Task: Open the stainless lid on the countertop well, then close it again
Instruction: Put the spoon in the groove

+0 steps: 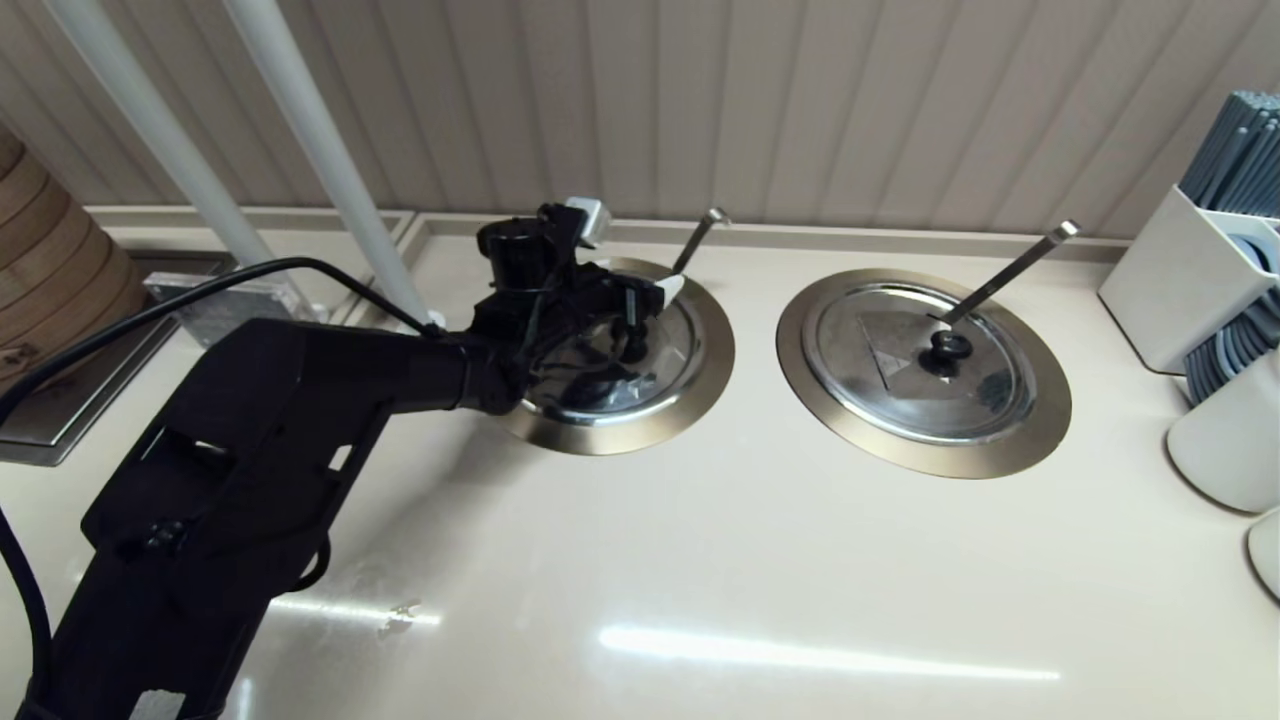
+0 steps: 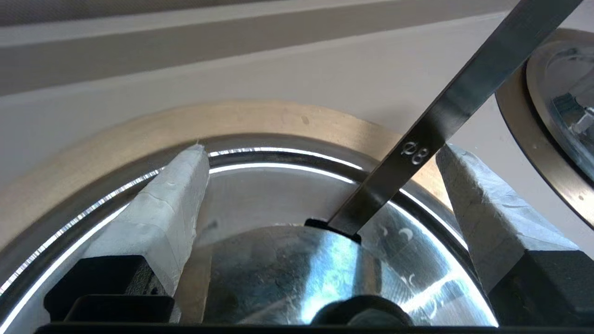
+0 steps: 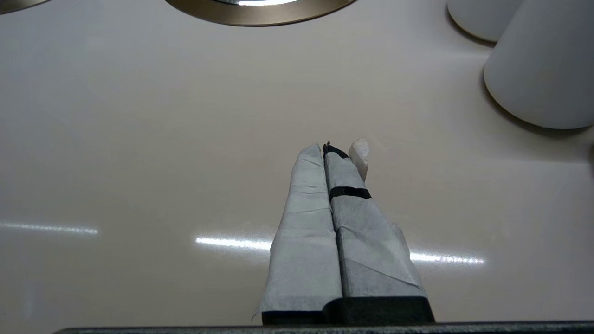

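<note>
Left hand over the left well, fingers spread

The left hand [image 2: 320, 185] hovers wide open and empty over the round shiny steel lid [image 2: 297, 273] seated in the bronze-rimmed countertop well [image 1: 700, 390] on the cream tabletop [image 1: 700, 560] — a thin ladle handle [image 2: 417, 148] rises between its fingers; the right hand [image 3: 332, 153], pressed closed and empty, sits above bare tabletop.

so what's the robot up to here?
The left gripper is open over the stainless lid, fingers on either side above the knob, nothing grasped. The lid sits on the countertop well, ladle handle poking through its notch. The right gripper is shut, idle above the counter.
</note>
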`<state>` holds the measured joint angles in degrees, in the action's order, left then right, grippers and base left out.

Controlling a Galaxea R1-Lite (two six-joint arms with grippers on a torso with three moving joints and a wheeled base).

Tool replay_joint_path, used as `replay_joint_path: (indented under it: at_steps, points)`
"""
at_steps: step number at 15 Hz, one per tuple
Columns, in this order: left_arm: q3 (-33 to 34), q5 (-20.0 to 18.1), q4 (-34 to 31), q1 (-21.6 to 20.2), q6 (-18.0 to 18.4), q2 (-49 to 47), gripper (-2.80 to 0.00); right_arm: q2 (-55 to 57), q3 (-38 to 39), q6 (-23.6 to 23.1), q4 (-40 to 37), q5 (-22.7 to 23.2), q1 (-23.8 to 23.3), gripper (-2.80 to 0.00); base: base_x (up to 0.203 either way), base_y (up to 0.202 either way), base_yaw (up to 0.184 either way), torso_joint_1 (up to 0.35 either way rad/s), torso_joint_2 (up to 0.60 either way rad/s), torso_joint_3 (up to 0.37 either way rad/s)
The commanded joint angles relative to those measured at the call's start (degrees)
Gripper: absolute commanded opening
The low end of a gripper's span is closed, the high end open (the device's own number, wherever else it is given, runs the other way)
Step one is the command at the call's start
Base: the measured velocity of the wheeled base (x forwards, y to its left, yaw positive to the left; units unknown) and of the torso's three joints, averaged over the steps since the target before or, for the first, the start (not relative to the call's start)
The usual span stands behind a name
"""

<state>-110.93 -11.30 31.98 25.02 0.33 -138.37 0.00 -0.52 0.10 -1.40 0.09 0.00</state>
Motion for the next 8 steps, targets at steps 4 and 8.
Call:
replay_joint_path:
  at_steps: [4,8]
  points:
    - [7.32,-0.06,0.43,1.67,-0.05,3.55,0.0,0.09,0.0,-0.01,0.0,-0.01,0.0,-2.8,0.0,0.0,0.0,0.0,0.0,0.0]
    - [15.75,0.27,0.54,2.18,0.08,9.77,0.0,0.09,0.0,-0.01,0.0,-0.01,0.0,-2.8,0.0,0.0,0.0,0.0,0.0,0.0]
